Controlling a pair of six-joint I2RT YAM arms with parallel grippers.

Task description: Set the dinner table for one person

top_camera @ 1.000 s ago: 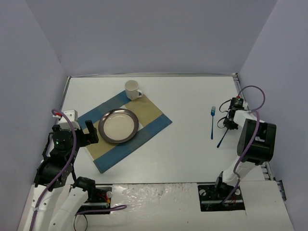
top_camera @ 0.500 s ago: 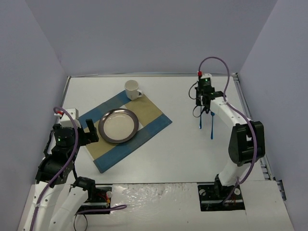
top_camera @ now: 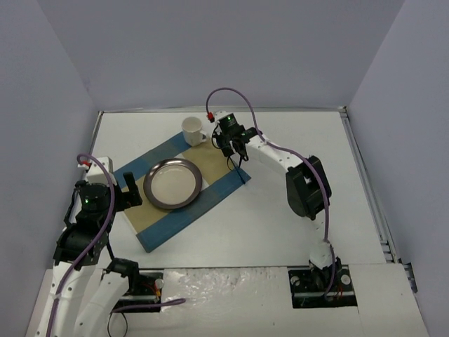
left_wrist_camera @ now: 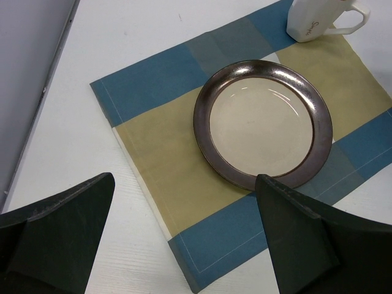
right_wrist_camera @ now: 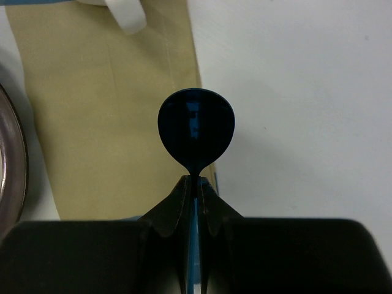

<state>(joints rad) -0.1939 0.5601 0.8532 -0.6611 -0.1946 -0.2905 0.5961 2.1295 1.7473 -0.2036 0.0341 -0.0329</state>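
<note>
The white dinner table (top_camera: 295, 140) holds a blue-and-tan striped placemat (top_camera: 221, 179) with a dark-rimmed cream plate (top_camera: 172, 184) on it and a white mug (top_camera: 193, 130) at its far corner. My right gripper (top_camera: 235, 147) is stretched out over the placemat's far right edge, just right of the mug. It is shut on the handle of a dark blue spoon (right_wrist_camera: 196, 125), whose bowl sticks out past the fingertips (right_wrist_camera: 184, 190) above the mat's edge. My left gripper (top_camera: 130, 191) is open and empty by the mat's left side, looking at the plate (left_wrist_camera: 263, 125).
Lilac walls close in the table on three sides. The right arm's elbow (top_camera: 307, 186) hangs over the table's right-middle and hides what lies under it. The mug's handle (right_wrist_camera: 125, 15) and the plate's rim (right_wrist_camera: 9, 159) show in the right wrist view.
My right gripper lifted the blue spoon from beside the fork at the table's right side. It has swung left with it to the placemat's edge. The left arm has stayed put.
</note>
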